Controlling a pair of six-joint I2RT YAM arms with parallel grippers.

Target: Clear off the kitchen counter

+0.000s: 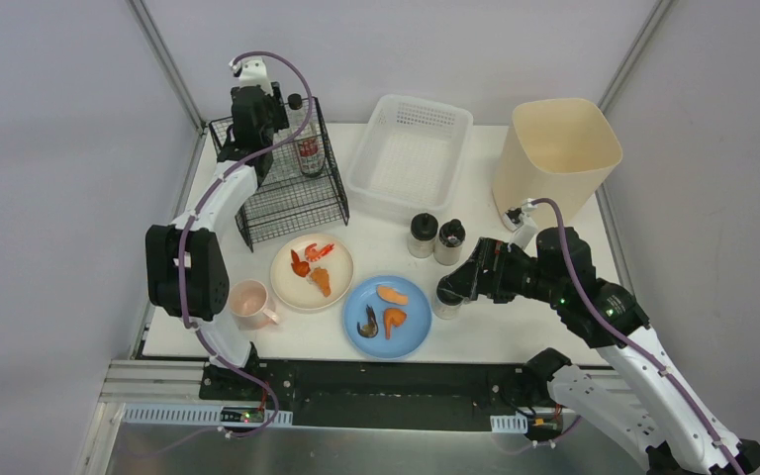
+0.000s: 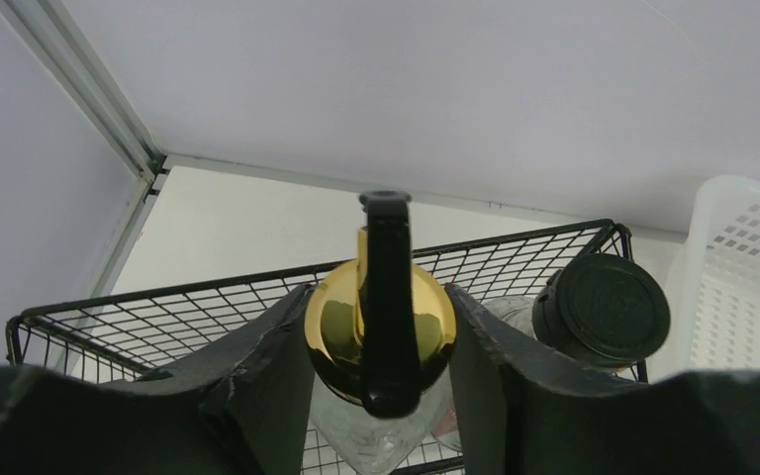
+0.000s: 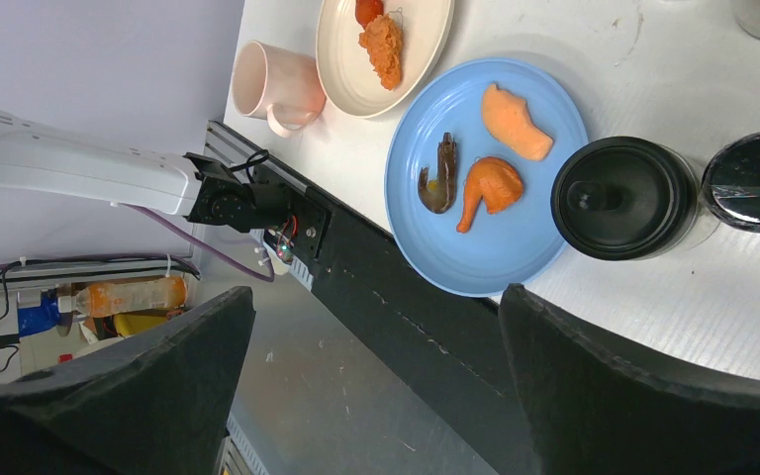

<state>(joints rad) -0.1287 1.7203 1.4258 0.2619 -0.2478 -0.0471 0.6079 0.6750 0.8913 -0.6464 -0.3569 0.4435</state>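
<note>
L arm reaches to the black wire rack (image 1: 287, 198) at the far-left corner of the counter (image 1: 302, 334). The left gripper (image 2: 381, 317) is narrow on a pump bottle (image 2: 332, 327), fingers (image 2: 257, 366) pressed to either side of its gold collar. The bottle's body is down inside the rack, beside a black-lidded bottle (image 2: 604, 309). I'd call this the tail end of stowing that pump bottle. Next for the L side is prob. to let go and lift straight up w/o snagging the nozzle or the rack wire. R side: the right gripper (image 3: 376, 297) is spread wide w/ nothing in it. It hangs by the near edge, just beside a black-lidded jar (image 3: 618, 198) that stands right up against the R rim of the blue plate (image 3: 515, 252). Looks like that jar's next. The claw would need to shift over so the fingers straddle the lid, then come down w/o clipping the plate. Plenty left on the counter: two more jars (image 1: 423, 235) mid-counter, the cream plate (image 1: 282, 282) & the blue one both w/ food bits, and a pink mug (image 1: 250, 302) toward the near-left corner. White basket (image 1: 371, 158) sits at the far edge, cream bin (image 1: 529, 183) at the far-right corner. Early days yet, I reckon.
</note>
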